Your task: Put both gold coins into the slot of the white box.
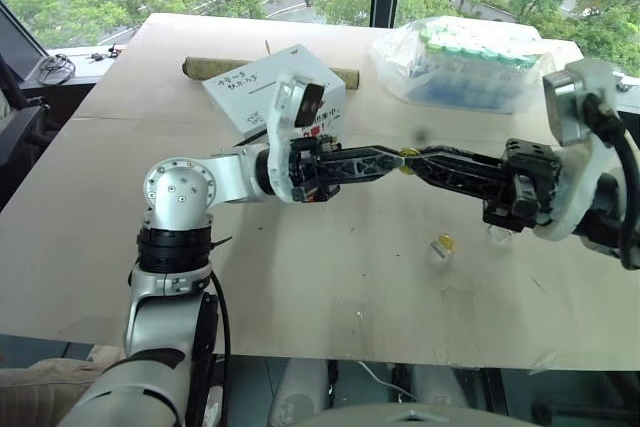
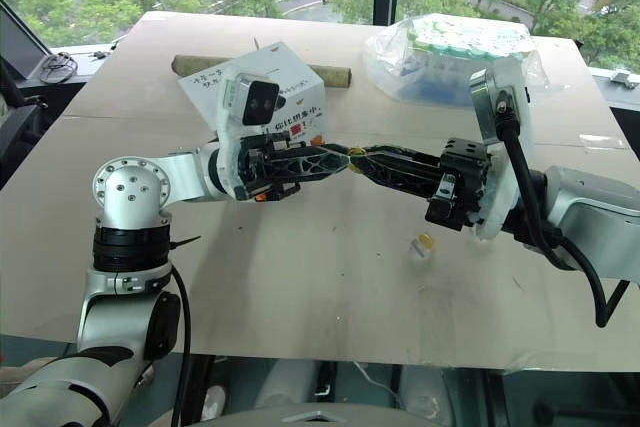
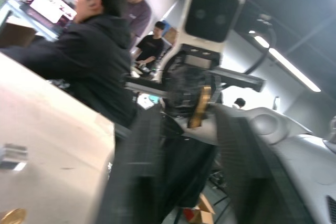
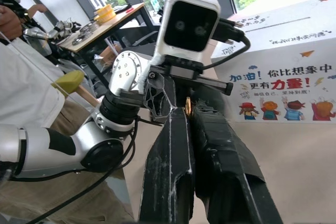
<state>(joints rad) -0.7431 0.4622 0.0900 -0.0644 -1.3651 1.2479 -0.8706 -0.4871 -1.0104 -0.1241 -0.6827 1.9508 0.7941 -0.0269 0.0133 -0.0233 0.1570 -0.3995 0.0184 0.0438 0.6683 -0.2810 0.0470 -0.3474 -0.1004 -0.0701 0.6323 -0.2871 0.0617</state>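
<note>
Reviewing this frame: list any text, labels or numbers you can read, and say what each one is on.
"加油! 你比想象中" in blue, on the side of the white box.
"更有力量!" beneath it on that side, blue with the last two characters red.
Handwritten dark lines on the box top: too small to read.
Laptop screen behind the person: blurred, unreadable.

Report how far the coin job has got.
Done: nothing visibly in the white box yet. In hand: one gold coin sits between the meeting tips of the left gripper and the right gripper, the right shut on it, the left still closing, above the table. Left: the second coin lies on the table beside a clear plastic piece; both still need slotting.
</note>
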